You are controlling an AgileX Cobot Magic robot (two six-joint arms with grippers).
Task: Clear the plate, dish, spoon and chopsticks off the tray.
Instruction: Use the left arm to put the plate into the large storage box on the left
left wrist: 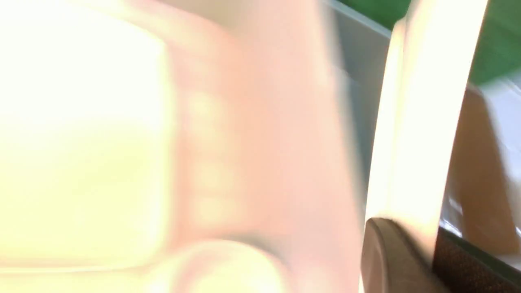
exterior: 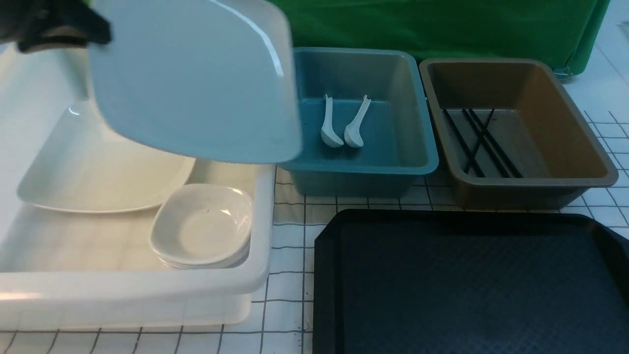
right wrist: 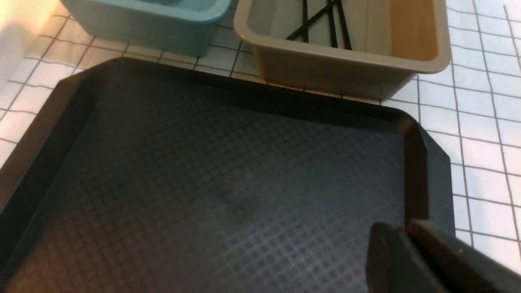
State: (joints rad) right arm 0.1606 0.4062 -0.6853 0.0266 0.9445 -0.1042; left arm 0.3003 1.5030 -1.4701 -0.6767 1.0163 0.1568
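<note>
My left gripper (exterior: pixel 91 34) is shut on the rim of a large white plate (exterior: pixel 196 78), held tilted in the air above the white bin (exterior: pixel 147 290). In the left wrist view its fingers (left wrist: pixel 390 256) pinch the plate's edge (left wrist: pixel 423 122). The black tray (exterior: pixel 467 285) shows only its bare textured surface. My right gripper (right wrist: pixel 403 230) hovers over the tray's (right wrist: pixel 203 183) corner, jaws together, holding nothing. Two white spoons (exterior: pixel 330 123) lie in the teal bin (exterior: pixel 363 169). Black chopsticks (exterior: pixel 484 142) lie in the brown bin (exterior: pixel 530 189).
Inside the white bin sit another large white plate (exterior: pixel 98 167) and a stack of small white dishes (exterior: pixel 201 226). A green cloth (exterior: pixel 442 24) hangs behind the bins. The table has a white grid-patterned cover (exterior: pixel 285 275).
</note>
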